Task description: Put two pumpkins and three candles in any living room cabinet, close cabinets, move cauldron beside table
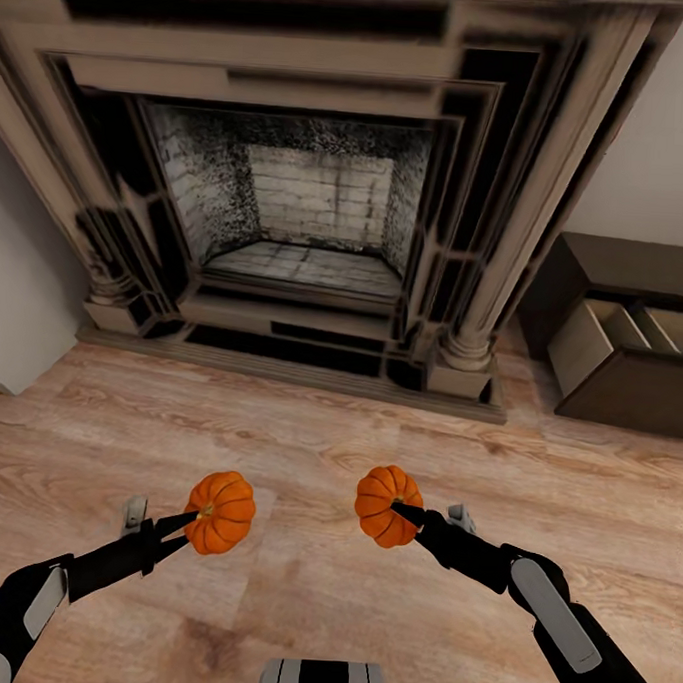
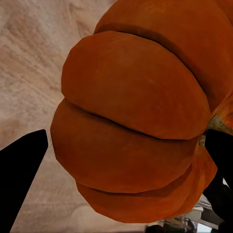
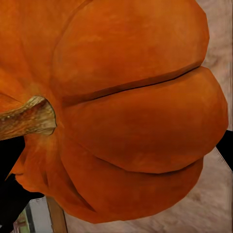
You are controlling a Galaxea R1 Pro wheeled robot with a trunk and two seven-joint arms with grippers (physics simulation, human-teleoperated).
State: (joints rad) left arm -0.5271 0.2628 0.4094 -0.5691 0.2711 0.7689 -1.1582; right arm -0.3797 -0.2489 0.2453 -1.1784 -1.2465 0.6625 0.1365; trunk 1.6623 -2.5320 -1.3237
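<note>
Each arm carries one orange ribbed pumpkin above the wooden floor. My left gripper [image 1: 194, 522] is shut on the left pumpkin [image 1: 221, 512], whose ribs crowd the left wrist view [image 2: 136, 126] between the black fingers [image 2: 22, 170]. My right gripper [image 1: 401, 513] is shut on the right pumpkin [image 1: 385, 504]; the right wrist view shows its skin [image 3: 131, 116] and tan stem [image 3: 26, 119]. The dark brown cabinet [image 1: 630, 387] stands at the right with a drawer [image 1: 607, 340] pulled open, light wood inside. Candles, cauldron and coffee table are out of view.
A large stone fireplace [image 1: 309, 200] rises straight ahead, its hearth step [image 1: 280, 363] reaching onto the wood floor [image 1: 309, 580]. A white wall [image 1: 661, 168] stands behind the cabinet. My base [image 1: 324, 681] shows at the bottom edge.
</note>
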